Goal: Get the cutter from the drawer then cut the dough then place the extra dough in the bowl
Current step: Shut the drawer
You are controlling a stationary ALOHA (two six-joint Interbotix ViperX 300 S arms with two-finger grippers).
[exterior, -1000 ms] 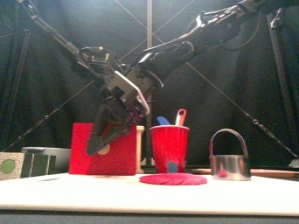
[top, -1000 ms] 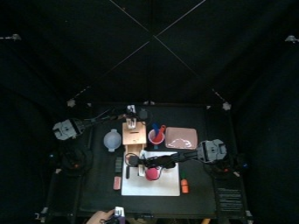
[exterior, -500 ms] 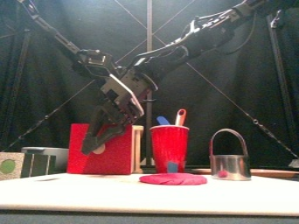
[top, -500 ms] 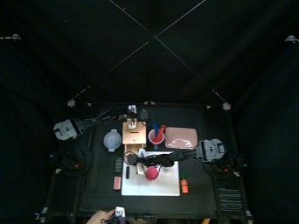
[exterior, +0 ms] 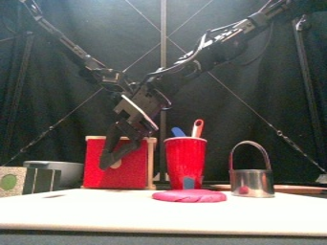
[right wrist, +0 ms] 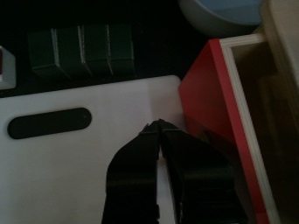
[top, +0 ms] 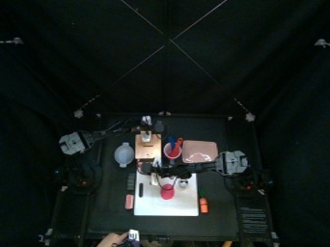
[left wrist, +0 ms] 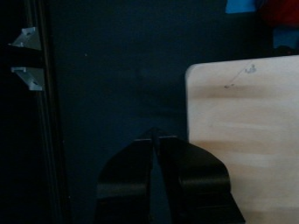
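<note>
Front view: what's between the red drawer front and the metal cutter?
The red cup with toy knives stands between them in the front view; the dough lies just before it.

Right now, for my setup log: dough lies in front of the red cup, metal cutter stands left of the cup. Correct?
Not quite: the front view shows the metal cutter right of the red cup, not left. The dough does lie in front of it.
</note>
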